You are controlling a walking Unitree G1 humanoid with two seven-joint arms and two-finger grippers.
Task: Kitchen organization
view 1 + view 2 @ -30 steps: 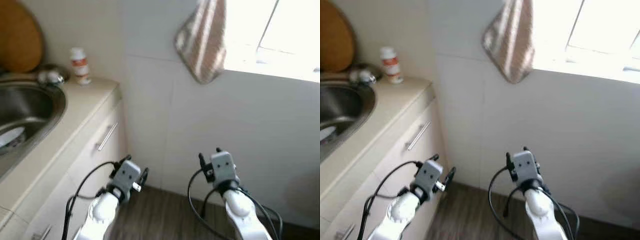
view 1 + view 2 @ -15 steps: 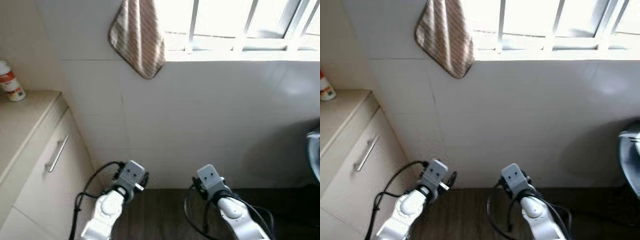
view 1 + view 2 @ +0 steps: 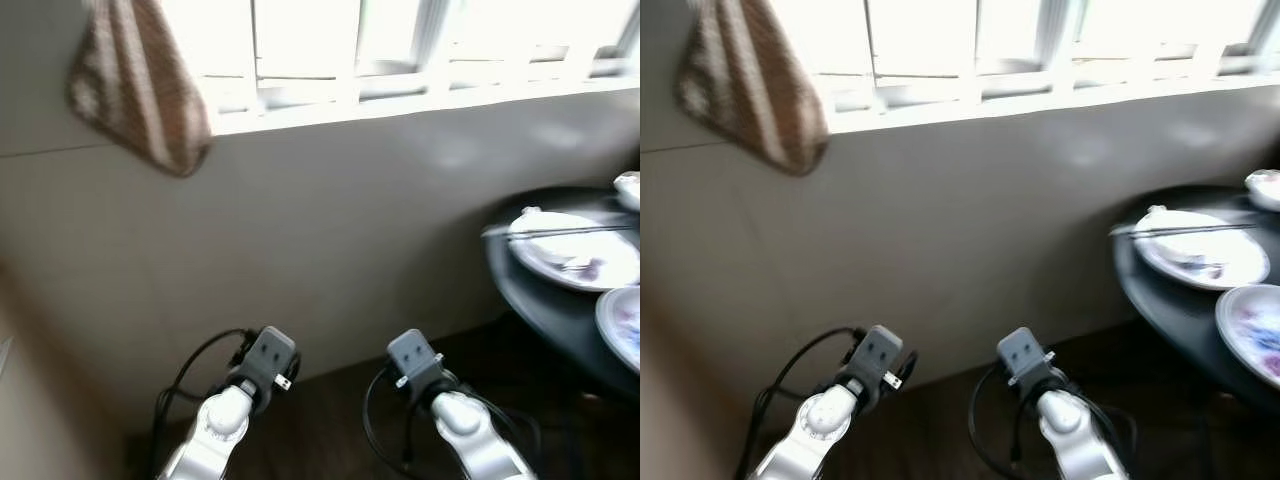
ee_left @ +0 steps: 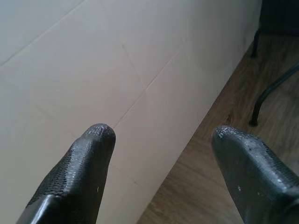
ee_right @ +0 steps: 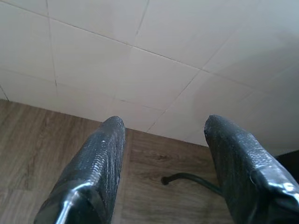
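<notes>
Plates (image 3: pixel 575 250) with chopsticks (image 3: pixel 560 230) are seen in the left eye view on a dark round table (image 3: pixel 545 310) at the robot's right, below a window (image 3: pixel 400 40); a striped cloth (image 3: pixel 140 90) hangs at left. In the left wrist view, the left gripper (image 4: pixel 161 140) is spread wide before the tiled wall (image 4: pixel 93 70). In the right wrist view, the right gripper (image 5: pixel 161 133) is likewise held wide above the wooden floor (image 5: pixel 37 140).

Striped cloth (image 3: pixel 140 90) hangs upper left – window (image 3: pixel 400 40) along top – tiled wall (image 3: pixel 350 230) mid-frame, wood floor (image 3: pixel 330 430) at bottom.
</notes>
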